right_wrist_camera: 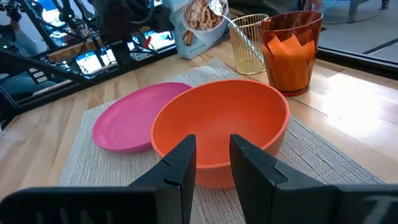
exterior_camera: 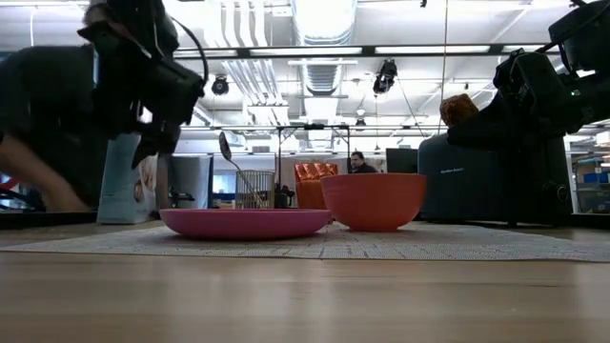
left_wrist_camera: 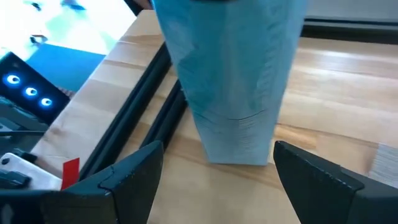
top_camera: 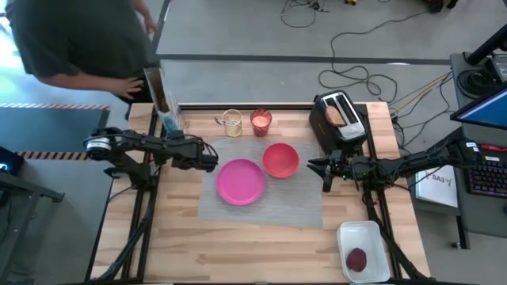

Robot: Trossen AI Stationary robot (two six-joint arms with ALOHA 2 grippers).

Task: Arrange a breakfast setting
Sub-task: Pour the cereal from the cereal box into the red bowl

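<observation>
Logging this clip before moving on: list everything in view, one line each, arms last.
Grey woven placemat: one, table centre.
Round pink plate: one, on placemat.
Red bowl: one, on placemat, right of plate.
Gold wire holder with metal spoon: one, table's far edge.
Orange-filled glass: one, beside holder.
Black toaster: one, toast inside.
Pale blue carton: one, far left.
White tray: one, dark red patty inside.
Left gripper: open, facing carton.
Right gripper: empty, beside bowl.

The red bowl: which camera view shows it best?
The right wrist view: the red bowl sits mid-picture and its empty inside shows. The high view shows its round rim on the placemat; the low view its side; the left wrist view nothing.
</observation>
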